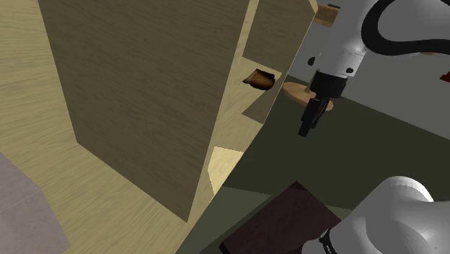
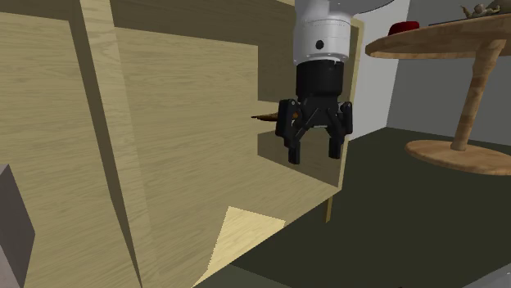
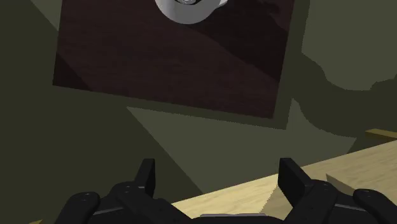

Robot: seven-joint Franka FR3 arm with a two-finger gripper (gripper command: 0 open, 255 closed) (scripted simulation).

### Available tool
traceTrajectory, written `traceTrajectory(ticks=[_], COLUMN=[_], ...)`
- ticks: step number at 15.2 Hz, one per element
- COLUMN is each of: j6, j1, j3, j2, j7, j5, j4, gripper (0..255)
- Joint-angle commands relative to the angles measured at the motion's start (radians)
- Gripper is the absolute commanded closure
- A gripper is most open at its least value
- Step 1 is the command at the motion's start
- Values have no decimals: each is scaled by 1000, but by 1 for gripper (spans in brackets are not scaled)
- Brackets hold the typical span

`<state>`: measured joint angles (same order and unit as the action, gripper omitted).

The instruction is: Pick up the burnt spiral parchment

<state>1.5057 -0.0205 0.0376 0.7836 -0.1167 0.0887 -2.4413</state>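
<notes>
In the second exterior view my gripper (image 2: 315,155) hides all but a thin brown tip of the parchment (image 2: 264,117), the round table (image 2: 434,38) runs off the right edge, and the tan figure (image 2: 483,10) on its top is too small for me to name.

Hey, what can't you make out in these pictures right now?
Parchment: shoulder view, too small to show a spiral; second exterior view, largely hidden behind the gripper.
Table: second exterior view, cut off by the right edge.
Red thing on the table: too small to identify.
</notes>
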Motion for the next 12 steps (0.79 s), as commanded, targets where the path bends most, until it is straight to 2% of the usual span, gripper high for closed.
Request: traceTrajectory(ticks=[1,7,12], j6=[0,322,632], j1=[0,74,111], j3=[0,-75,-122], j2=[0,18,48], j7=[0,184,283], j5=[0,259,493], j4=[0,-70,-163], gripper=[0,0,0])
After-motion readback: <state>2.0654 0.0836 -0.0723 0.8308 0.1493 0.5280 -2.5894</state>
